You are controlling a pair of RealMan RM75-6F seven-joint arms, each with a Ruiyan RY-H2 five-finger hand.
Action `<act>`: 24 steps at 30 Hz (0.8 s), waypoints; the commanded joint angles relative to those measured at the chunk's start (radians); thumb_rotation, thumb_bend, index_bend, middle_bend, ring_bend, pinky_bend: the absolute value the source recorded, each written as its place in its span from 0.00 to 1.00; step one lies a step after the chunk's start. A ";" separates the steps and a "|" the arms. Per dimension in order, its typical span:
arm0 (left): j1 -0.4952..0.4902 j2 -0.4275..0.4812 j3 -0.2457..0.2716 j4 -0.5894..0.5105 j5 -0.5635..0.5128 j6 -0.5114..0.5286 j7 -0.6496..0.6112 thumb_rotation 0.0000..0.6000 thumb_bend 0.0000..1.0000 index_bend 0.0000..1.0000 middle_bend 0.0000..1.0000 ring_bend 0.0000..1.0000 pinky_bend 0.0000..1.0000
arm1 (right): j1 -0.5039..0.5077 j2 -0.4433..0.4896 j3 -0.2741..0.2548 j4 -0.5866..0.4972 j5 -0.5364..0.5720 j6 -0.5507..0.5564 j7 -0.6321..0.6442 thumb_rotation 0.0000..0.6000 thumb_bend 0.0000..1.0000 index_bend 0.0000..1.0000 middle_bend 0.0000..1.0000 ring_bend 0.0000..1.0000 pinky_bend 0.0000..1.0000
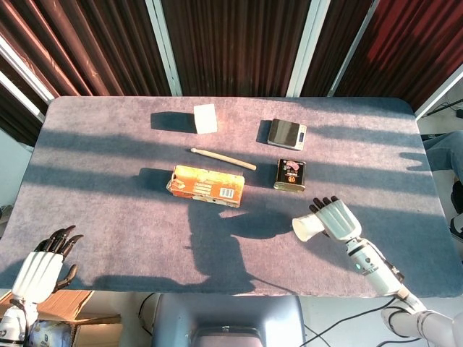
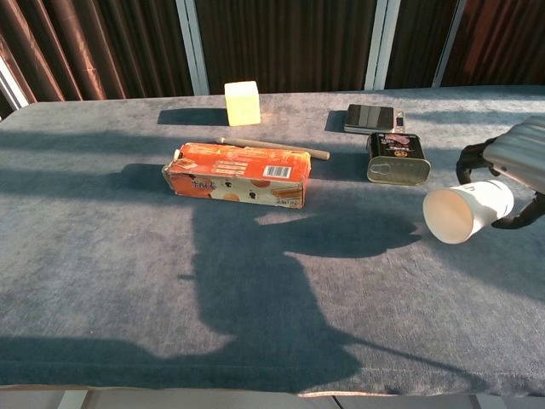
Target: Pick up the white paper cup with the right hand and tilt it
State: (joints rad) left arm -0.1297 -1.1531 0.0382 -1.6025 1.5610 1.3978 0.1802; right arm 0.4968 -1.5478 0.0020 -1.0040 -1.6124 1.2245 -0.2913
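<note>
dark red and brown curtains are hanging behind the grey felt table (image 1: 108,217), and long bars of sun and shadow are lying across it. your right hand (image 1: 337,219) is sitting over the near right part of the table, curled around the white paper cup (image 1: 307,228), which it is gripping by the base end. in the chest view the right hand (image 2: 516,162) is showing at the right edge, fingers wrapped over the top and under the cup (image 2: 467,212).

the relation that matters: the cup's long axis is lying nearly level, running from your palm toward the robot's left, with the open mouth pointing left and a little toward the near edge. it is looking already tipped far over, but it was lying on its side and has only just been picked up. the cup appears to be hanging just off the felt, though i cannot tell that for certain.

your left hand (image 1: 42,266) is holding nothing, fingers loosely apart, down at the near left corner off the table edge, well apart from the cup; the right one is the only hand in play.

further back, the dark tin (image 1: 289,174) is standing just beyond the cup, with the orange carton (image 1: 206,186) off to the left. if you are rolling the wrist, keep the mouth swinging away from the tin.
</note>
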 commanded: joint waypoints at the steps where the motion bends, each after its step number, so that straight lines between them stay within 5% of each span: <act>1: -0.001 -0.001 0.001 -0.001 0.000 -0.001 0.002 1.00 0.40 0.21 0.08 0.10 0.29 | -0.015 0.009 0.009 -0.010 -0.096 0.153 -0.305 1.00 0.36 0.66 0.48 0.53 0.67; 5: 0.000 -0.001 0.000 -0.002 -0.003 -0.003 0.004 1.00 0.40 0.21 0.08 0.10 0.29 | -0.006 0.025 -0.006 -0.015 -0.195 0.203 -0.637 1.00 0.36 0.66 0.48 0.52 0.65; 10: 0.000 0.000 0.000 -0.004 -0.003 -0.002 0.005 1.00 0.41 0.21 0.08 0.10 0.29 | 0.019 0.060 -0.025 -0.052 -0.260 0.129 -0.933 1.00 0.37 0.66 0.48 0.50 0.64; 19: 0.000 0.002 -0.001 -0.004 -0.003 0.000 -0.002 1.00 0.41 0.21 0.08 0.10 0.29 | 0.036 0.057 0.020 -0.134 -0.163 -0.088 -1.233 1.00 0.37 0.64 0.48 0.43 0.55; 24: 0.001 0.004 0.000 -0.003 -0.002 0.000 -0.006 1.00 0.40 0.21 0.09 0.10 0.29 | 0.042 0.027 0.034 -0.137 -0.121 -0.142 -1.276 1.00 0.37 0.59 0.48 0.38 0.48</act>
State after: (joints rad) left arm -0.1290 -1.1492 0.0383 -1.6060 1.5591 1.3984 0.1737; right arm 0.5344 -1.5114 0.0282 -1.1344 -1.7443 1.0945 -1.5565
